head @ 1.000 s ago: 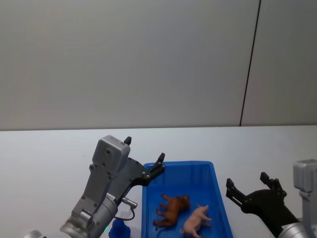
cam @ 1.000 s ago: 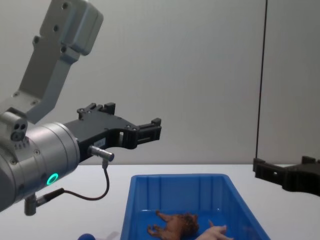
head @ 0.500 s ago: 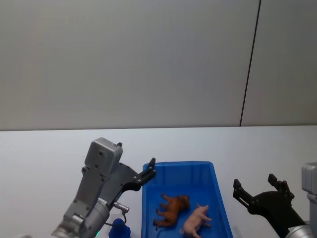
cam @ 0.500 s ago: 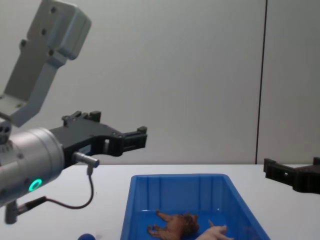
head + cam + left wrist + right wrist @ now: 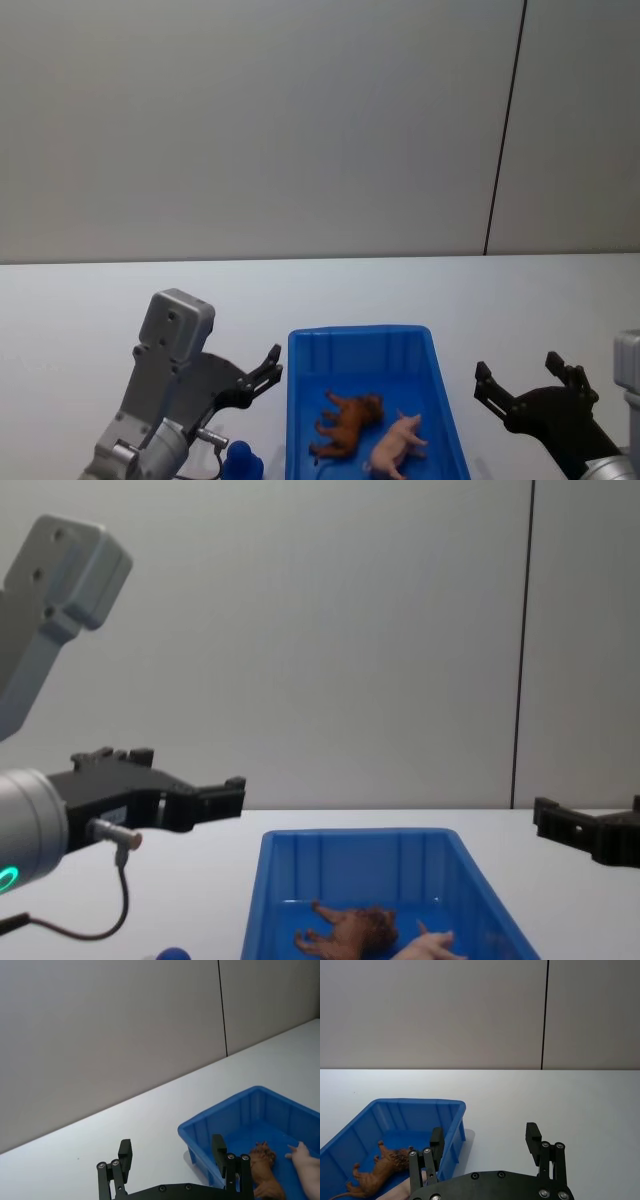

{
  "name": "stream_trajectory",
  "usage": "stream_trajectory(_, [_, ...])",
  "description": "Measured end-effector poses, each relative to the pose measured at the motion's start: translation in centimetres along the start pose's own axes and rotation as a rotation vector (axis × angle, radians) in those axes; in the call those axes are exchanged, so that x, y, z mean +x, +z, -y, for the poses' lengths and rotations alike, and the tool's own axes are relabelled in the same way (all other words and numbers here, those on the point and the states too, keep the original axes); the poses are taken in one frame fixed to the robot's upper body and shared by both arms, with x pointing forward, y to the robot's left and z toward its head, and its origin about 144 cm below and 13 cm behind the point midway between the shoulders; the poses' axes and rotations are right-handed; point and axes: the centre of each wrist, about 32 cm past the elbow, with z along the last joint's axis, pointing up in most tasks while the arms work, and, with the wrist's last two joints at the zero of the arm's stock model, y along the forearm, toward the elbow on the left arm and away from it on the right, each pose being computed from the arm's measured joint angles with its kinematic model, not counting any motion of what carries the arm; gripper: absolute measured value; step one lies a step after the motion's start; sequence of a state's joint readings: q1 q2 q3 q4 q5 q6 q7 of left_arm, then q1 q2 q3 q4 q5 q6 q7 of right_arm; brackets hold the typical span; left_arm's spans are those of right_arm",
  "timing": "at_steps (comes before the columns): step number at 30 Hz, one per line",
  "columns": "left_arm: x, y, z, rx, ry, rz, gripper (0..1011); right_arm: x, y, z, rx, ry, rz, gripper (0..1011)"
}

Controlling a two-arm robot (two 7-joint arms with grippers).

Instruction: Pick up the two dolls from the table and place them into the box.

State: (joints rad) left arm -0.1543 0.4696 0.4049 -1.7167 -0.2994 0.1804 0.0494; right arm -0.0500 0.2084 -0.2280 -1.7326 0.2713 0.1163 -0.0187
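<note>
Drawn back leftward off the box (image 5: 360,331), the left hand (image 5: 268,368) hangs spread and empty, the right hand (image 5: 518,368) likewise.

Plain grey wall (image 5: 250,130), dark vertical seam (image 5: 505,130), small blue object (image 5: 241,464)

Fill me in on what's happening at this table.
A two-armed robot is putting toys away, and both are already in. The shaggy brown doll and the pale pink doll lie side by side on the floor of the blue box. The left tool hangs open and empty over the white table, just off the box's left side. The right tool hangs open and empty off its right side.
</note>
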Motion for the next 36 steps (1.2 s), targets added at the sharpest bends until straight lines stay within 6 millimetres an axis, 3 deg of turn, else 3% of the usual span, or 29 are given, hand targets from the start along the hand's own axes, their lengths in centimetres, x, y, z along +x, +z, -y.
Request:
stream_trajectory(17, [1.4, -1.6, -0.7, 0.139, -0.032, -0.046, 1001, 0.0, 0.0, 0.1, 0.001, -0.003, -0.001, 1001])
stream_trajectory(36, [1.6, -3.2, -1.3, 0.223, -0.067, -0.080, 1001, 0.0, 0.0, 0.1, 0.001, -0.004, 0.000, 1001])
